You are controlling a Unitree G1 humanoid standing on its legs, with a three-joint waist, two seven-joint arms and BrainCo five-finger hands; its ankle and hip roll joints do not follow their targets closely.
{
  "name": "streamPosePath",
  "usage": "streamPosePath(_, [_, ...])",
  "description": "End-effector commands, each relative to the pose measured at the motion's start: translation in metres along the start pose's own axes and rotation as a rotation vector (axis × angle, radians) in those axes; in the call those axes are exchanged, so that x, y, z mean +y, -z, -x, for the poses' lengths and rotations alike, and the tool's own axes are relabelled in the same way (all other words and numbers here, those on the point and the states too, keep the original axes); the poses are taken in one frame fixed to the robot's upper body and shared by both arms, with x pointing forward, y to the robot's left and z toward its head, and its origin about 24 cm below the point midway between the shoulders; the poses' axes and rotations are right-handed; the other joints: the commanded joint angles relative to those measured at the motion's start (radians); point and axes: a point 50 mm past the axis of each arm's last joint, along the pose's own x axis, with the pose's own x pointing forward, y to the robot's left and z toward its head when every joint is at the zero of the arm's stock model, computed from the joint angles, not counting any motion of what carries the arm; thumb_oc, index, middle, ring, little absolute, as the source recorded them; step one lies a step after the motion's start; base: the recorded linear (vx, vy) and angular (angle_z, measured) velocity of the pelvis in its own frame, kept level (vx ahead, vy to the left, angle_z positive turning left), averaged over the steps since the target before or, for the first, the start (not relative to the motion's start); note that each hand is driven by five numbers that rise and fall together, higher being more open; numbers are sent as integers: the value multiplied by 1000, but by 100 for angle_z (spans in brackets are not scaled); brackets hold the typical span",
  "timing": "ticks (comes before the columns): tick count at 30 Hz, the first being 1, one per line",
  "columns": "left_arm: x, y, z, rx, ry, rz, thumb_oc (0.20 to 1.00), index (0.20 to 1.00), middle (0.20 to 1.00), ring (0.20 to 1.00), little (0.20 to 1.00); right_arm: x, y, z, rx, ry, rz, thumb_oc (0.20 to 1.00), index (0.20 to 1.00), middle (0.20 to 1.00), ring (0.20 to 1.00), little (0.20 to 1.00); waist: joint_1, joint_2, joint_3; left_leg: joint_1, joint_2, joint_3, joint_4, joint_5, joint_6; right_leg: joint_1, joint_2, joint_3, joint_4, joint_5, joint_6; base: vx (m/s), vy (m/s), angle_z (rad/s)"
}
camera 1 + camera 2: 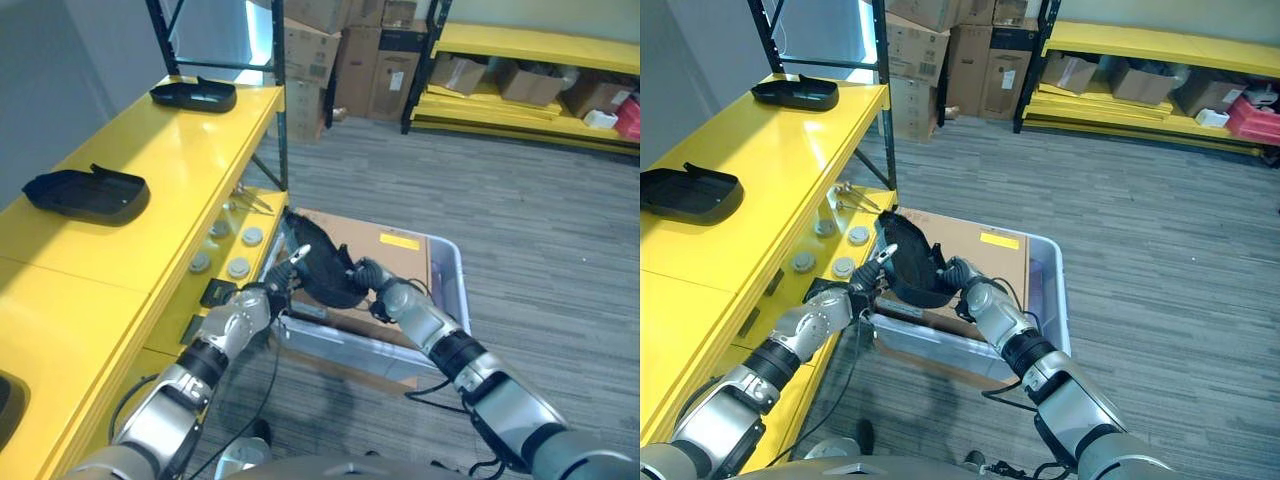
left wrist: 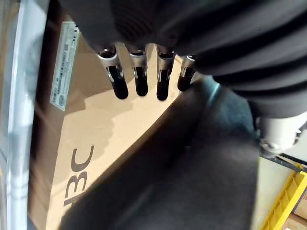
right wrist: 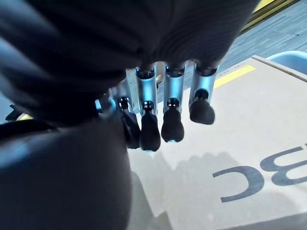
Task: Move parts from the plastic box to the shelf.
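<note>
A black moulded part (image 1: 325,275) hangs between both hands over the plastic box (image 1: 452,275), which holds a flat cardboard box (image 1: 385,248). My left hand (image 1: 258,302) presses straight fingers (image 2: 139,81) against the part's left end (image 2: 201,163), one finger lying up along its edge. My right hand (image 1: 372,282) grips the right end, fingers (image 3: 170,124) curled beside the part (image 3: 62,177). Three similar black parts (image 1: 88,193) (image 1: 193,94) lie on the yellow shelf (image 1: 170,170) to my left.
The shelf's black upright (image 1: 280,120) stands just behind the box. On the lower shelf level lie round metal pieces (image 1: 238,266). Stacked cardboard boxes (image 1: 350,50) and low yellow racks (image 1: 530,70) line the back wall. Grey carpet (image 1: 540,240) spreads to the right.
</note>
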Motion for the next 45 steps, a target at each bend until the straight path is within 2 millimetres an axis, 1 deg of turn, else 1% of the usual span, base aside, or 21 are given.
streamPosePath(1, [-51,-35,-6,-149,196,-88,200,200,200,200,200,-24,-54,0,-230,53,86,200,200,200,200,200,40,20,-49,-27,38,-73,18,-68,-31,-28,-38,-32,105,-104,65,0,0,0])
streamPosePath(10, [-59,-37,-4,-138,227,-55,200,200,200,200,200,-25,-54,-1,-228,53,60,200,200,200,200,200,35,22,-49,-16,41,-65,15,-66,-31,-20,-38,-34,104,-103,64,0,0,0])
streamPosePath(16, [-68,-40,-2,-164,278,-47,200,200,200,200,200,-23,-53,-1,-217,68,-1,200,200,200,200,200,31,22,-49,-14,41,-63,13,-66,-30,-20,-39,-34,106,-103,65,0,0,0])
streamPosePath(19, [-77,-46,0,-192,315,-85,200,200,200,200,200,-23,-53,-1,-208,84,-92,200,200,200,200,200,26,24,-46,-10,40,-61,13,-67,-29,-20,-38,-32,110,-106,64,0,0,0])
streamPosePath(21, [-81,-49,1,-216,317,-91,200,200,200,200,200,-22,-53,-2,-186,100,-231,200,200,200,200,200,23,26,-45,-6,42,-61,14,-66,-30,-18,-38,-30,112,-105,65,0,0,0])
streamPosePath(22, [-83,-51,2,-230,314,-91,200,200,200,200,200,-22,-54,-2,-180,105,-314,325,325,325,325,325,21,26,-45,-5,42,-61,13,-66,-30,-17,-39,-30,113,-105,66,0,0,0])
streamPosePath(23, [-85,-54,2,-248,306,-91,200,200,200,200,200,-22,-57,-1,-173,103,-403,1000,1000,1000,1000,1000,20,27,-44,-3,42,-61,13,-65,-31,-17,-39,-30,113,-105,67,0,0,0])
streamPosePath(26, [-86,-65,8,-307,270,-72,200,200,200,200,200,-13,-70,2,-138,73,-794,1000,1000,1000,1000,1000,19,33,-38,4,44,-60,12,-64,-32,-11,-42,-33,115,-105,66,9,12,-3])
streamPosePath(27, [-85,-70,12,-333,263,-46,200,200,200,200,200,-11,-72,5,-138,86,-1017,1000,1000,1000,1000,1000,23,37,-37,5,46,-59,15,-65,-31,-7,-44,-37,115,-107,64,17,17,-5])
streamPosePath(28, [-83,-72,13,-345,259,-42,200,200,200,200,200,-10,-72,5,-137,85,-1071,1000,1000,1000,1000,1000,23,39,-37,6,47,-58,16,-65,-31,-6,-44,-37,114,-107,64,16,17,-3])
streamPosePath(29, [-80,-76,17,-362,248,-27,200,200,200,200,200,-11,-68,6,-143,103,-1169,1000,1000,1000,1000,1000,24,42,-38,6,47,-56,16,-66,-30,-4,-44,-40,114,-109,63,0,0,0])
streamPosePath(31, [-71,-79,21,-382,227,-7,200,200,200,200,200,-14,-62,9,-180,134,-1265,1000,1000,1000,1000,1000,24,45,-39,6,48,-51,17,-66,-28,-3,-46,-44,114,-109,64,0,0,0])
streamPosePath(35, [-45,-76,25,-410,158,-12,200,200,200,200,200,-30,-48,19,-246,195,-1390,1000,1000,1000,1000,1000,15,46,-44,3,48,-39,17,-67,-25,-5,-47,-43,109,-110,65,-1,3,-1])
streamPosePath(37, [-40,-75,25,-417,144,-9,200,200,200,200,200,-32,-45,21,-260,206,-1396,1000,1000,1000,1000,1000,12,45,-46,3,48,-35,16,-66,-24,-7,-47,-41,109,-109,66,-6,10,-7])
streamPosePath(38, [-29,-72,27,-427,123,1,200,200,200,200,200,-38,-38,25,-281,220,-1407,1000,1000,1000,1000,1000,5,44,-49,3,48,-28,14,-66,-23,-9,-47,-37,106,-109,67,-10,13,-15])
streamPosePath(40, [-17,-70,29,-436,91,11,200,200,200,200,200,-43,-30,31,-299,251,-1430,1000,1000,1000,1000,1000,-5,41,-53,3,47,-17,11,-65,-20,-13,-47,-30,104,-107,68,-15,14,-17])
streamPosePath(41, [-7,-68,32,-453,59,-2,200,200,200,200,200,-46,-22,36,-312,276,-1440,1000,1000,1000,1000,1000,-12,40,-56,3,47,-10,8,-64,-18,-16,-47,-26,100,-106,70,-17,15,-18])
streamPosePath(42, [-1,-66,34,-462,40,-6,200,200,200,200,200,-47,-15,38,-307,296,-1447,1000,1000,1000,1000,1000,-17,38,-58,3,46,-6,7,-64,-17,-18,-46,-21,100,-105,70,-26,19,-27])
streamPosePath(43, [9,-65,38,-487,8,15,200,200,200,200,200,-47,-1,43,-270,323,-1445,1000,1000,1000,1000,1000,-25,35,-62,1,43,-4,4,-65,-14,-24,-46,-13,99,-106,72,-20,14,-24])
streamPosePath(44, [12,-65,39,-493,0,21,200,200,200,200,200,-47,3,44,-260,326,-1445,1000,1000,1000,1000,1000,-27,34,-63,0,42,-2,3,-65,-14,-26,-46,-10,99,-106,72,-26,15,-17])
streamPosePath(45, [18,-66,43,-513,-14,29,200,200,200,200,200,-44,13,46,-231,335,-1441,1000,1000,1000,1000,1000,-32,33,-66,-1,40,0,2,-65,-12,-29,-46,-5,100,-107,73,-21,12,-6])
